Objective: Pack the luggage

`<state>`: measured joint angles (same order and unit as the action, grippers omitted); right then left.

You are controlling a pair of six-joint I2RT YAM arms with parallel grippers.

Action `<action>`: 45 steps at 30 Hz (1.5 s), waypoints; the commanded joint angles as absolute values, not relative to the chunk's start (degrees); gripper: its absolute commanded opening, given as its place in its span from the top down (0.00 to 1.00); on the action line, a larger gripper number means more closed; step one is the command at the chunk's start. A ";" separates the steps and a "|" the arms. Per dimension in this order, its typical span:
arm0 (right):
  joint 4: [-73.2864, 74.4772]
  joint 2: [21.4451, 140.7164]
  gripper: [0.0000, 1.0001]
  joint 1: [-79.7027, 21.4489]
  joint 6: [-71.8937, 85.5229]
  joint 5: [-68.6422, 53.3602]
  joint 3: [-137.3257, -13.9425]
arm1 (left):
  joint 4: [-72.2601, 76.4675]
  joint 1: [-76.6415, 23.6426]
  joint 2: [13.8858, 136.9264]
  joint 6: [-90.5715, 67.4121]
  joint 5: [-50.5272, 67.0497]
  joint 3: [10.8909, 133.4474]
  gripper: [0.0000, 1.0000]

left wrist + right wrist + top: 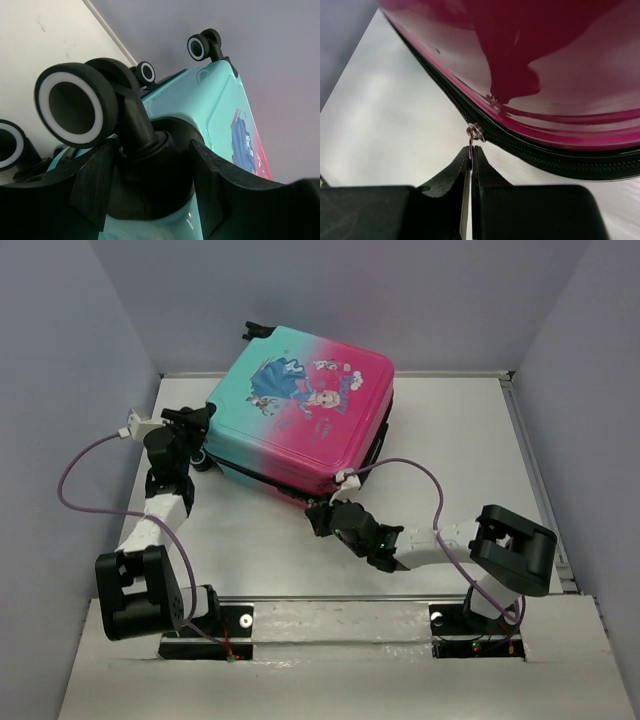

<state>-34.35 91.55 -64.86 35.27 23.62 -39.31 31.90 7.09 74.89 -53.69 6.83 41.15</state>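
Note:
The luggage (300,410) lies flat and closed at the back middle of the white table, princess print up, teal end to the left, pink end to the right. My left gripper (195,425) is at its teal left corner. In the left wrist view my left gripper (152,170) clamps the black mount of a wheel (75,105), one finger on each side. My right gripper (322,512) is at the near pink edge. In the right wrist view my right gripper (471,152) is shut on the metal zipper pull (475,132) of the black zipper (545,150), under the pink shell (545,60).
The white table (450,460) is boxed in by grey walls at the left, back and right. Purple cables (75,475) loop off both arms. Other black and white wheels (200,46) stick out from the teal end.

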 commanded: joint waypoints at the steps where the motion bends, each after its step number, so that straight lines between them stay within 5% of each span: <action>1: -34.20 96.77 0.93 -66.88 30.16 8.43 -48.07 | 29.62 1.41 63.74 -51.60 20.82 31.04 0.94; 11: -24.88 78.52 0.93 -63.20 26.89 15.12 -41.40 | 22.67 0.26 53.08 -47.54 20.21 28.12 0.94; 14: -22.77 75.51 0.93 -62.05 25.67 15.03 -40.52 | 22.94 -8.92 52.47 -48.95 15.76 29.26 0.94; 21: -29.44 91.27 0.93 -65.12 27.86 2.72 -47.60 | 25.49 -21.69 52.38 -54.23 13.70 31.01 0.94; 36: -36.03 107.76 0.93 -69.43 22.76 -6.60 -57.42 | 14.53 -23.12 42.73 -53.71 17.86 33.48 0.94; 37: -34.90 104.71 0.89 -69.43 24.16 -4.50 -55.91 | 12.59 -23.12 42.11 -50.74 16.45 33.75 0.94; 40: -25.70 94.16 0.39 -69.43 25.84 -2.20 -50.81 | 8.01 -23.12 40.43 -45.54 11.18 34.36 0.94; 41: -21.40 91.43 0.15 -69.43 25.84 -2.63 -50.80 | 6.61 -23.12 39.99 -44.74 8.55 34.28 0.94; 43: -8.30 86.33 0.02 -69.43 25.23 -3.86 -51.94 | 6.50 -23.03 39.11 -43.25 7.04 33.66 0.94; 45: -1.71 77.55 0.00 -69.43 24.61 -1.60 -51.25 | 6.50 -23.03 38.32 -42.01 5.28 32.79 0.94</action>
